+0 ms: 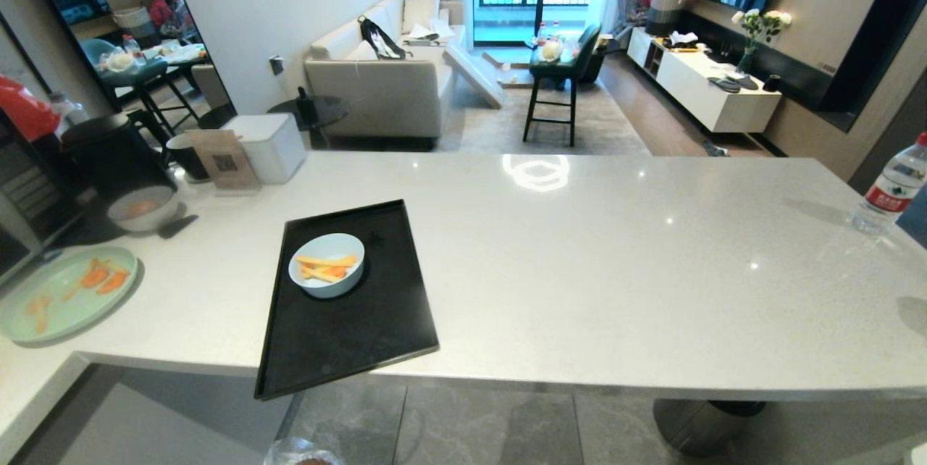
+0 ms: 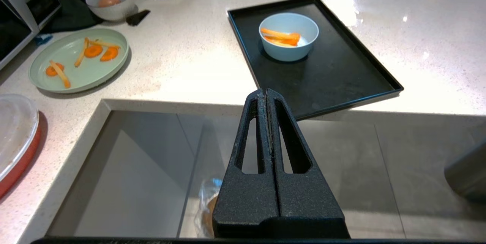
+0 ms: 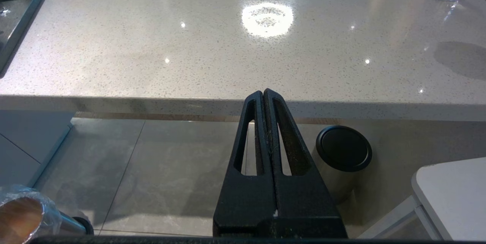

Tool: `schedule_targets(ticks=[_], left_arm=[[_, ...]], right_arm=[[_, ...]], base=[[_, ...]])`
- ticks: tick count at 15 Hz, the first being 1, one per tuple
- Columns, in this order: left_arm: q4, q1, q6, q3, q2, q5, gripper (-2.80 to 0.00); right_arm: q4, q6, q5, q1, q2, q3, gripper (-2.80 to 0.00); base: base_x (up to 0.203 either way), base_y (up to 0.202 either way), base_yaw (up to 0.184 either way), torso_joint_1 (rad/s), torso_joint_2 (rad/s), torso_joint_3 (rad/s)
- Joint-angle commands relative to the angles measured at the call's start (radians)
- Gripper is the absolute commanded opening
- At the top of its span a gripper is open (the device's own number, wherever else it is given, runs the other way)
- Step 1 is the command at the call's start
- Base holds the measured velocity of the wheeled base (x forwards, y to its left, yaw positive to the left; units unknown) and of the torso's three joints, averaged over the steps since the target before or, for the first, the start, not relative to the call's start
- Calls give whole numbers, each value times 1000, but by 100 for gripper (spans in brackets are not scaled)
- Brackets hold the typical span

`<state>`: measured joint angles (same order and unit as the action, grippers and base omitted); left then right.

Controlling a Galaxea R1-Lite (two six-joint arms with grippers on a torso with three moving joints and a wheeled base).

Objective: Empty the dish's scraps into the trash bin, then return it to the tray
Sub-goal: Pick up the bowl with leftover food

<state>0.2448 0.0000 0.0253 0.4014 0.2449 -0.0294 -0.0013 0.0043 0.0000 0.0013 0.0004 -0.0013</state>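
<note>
Left gripper (image 2: 266,95) closed, short of tray (image 2: 341,80).

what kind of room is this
Most likely a home's open kitchen and living area: a stone counter with food dishes, a sofa behind it, and a TV cabinet along the wall.

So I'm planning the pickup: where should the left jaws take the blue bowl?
Probably pinch the dish by its rim, one finger inside the wall, coming from above on its near side. It sits upright on the tray, and the scraps lie in the middle.
</note>
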Motion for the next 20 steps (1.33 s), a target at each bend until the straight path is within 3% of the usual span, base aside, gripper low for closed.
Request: schedule_targets(ticks=[1, 5, 12, 18, 19, 20], left_arm=[[14, 0, 2, 99, 280, -2, -280], [27, 8, 13, 251, 632, -6, -280], [44, 56, 13, 499, 1082, 4, -280], [282, -18, 12, 876, 1408, 13, -280], [323, -37, 12, 936, 1452, 24, 0], [347, -57, 12, 977, 1494, 37, 0]], right_arm=[[0, 0, 0, 0, 0, 0, -280], [0, 0, 0, 0, 0, 0, -280], [0, 0, 0, 0, 0, 1, -280], [0, 0, 0, 0, 0, 1, -280], [0, 0, 0, 0, 0, 1, -280], [0, 0, 0, 0, 0, 0, -280]], base=[[0, 0, 0, 0, 0, 0], [0, 0, 0, 0, 0, 0], [0, 0, 0, 0, 0, 0], [0, 0, 0, 0, 0, 0], [0, 0, 0, 0, 0, 0], [0, 0, 0, 0, 0, 0]])
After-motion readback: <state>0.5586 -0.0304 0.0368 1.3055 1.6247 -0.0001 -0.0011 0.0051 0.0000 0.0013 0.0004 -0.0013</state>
